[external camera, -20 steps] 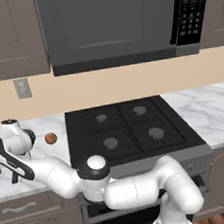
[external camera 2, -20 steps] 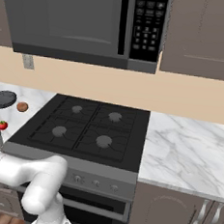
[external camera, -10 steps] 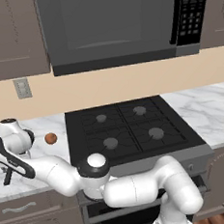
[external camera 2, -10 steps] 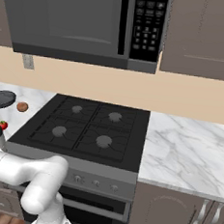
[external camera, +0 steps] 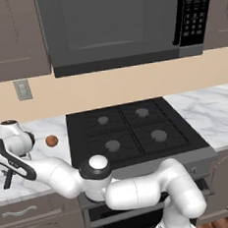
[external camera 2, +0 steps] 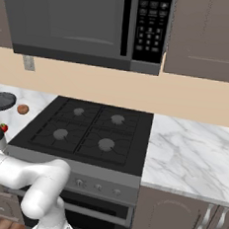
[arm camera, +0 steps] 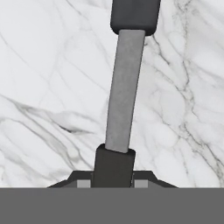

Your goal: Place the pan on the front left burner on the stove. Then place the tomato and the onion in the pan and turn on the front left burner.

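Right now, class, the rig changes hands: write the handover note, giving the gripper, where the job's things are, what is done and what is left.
Gripper: shut on the pan handle, low over the marble counter left of the stove.
Pan: on that counter, not lifted.
Onion: on the counter between pan and stove.
Tomato: on the counter nearer the front edge.
Front left burner: bare.
Done: handle gripped.
Left: carry pan to the front left burner, add tomato and onion, turn the burner on.

Two base views flanking, both facing the stove (external camera: 132, 131), hand view close above marble counter (arm camera: 52, 87)
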